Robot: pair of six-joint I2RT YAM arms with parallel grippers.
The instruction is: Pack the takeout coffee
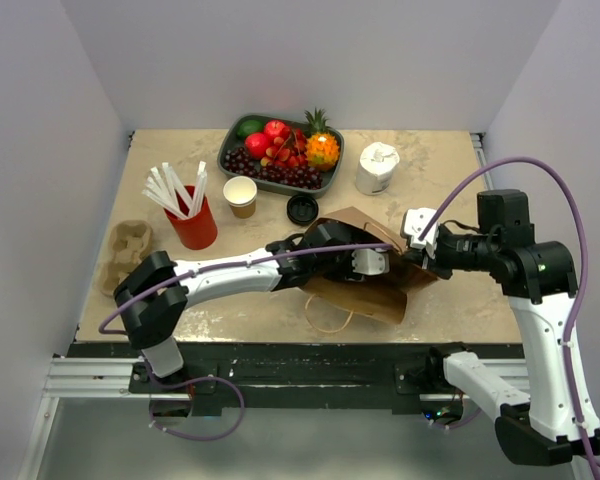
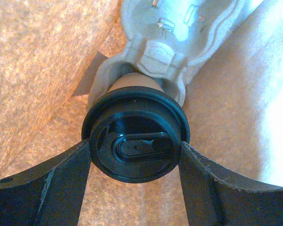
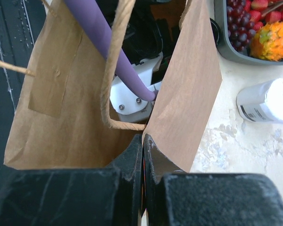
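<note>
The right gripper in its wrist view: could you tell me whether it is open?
No, the right gripper has its jaws pressed together on the rim of the brown paper bag.

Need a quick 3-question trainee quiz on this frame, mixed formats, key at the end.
1. True or false: the right gripper is shut on the edge of the brown paper bag.
2. What does the left gripper clamp? A) pineapple B) black-lidded brown paper cup C) white roll
3. Fill in: the straw-filled cup beside the lidless brown paper cup is coloured ___.
Key: 1 true; 2 B; 3 red.
</note>
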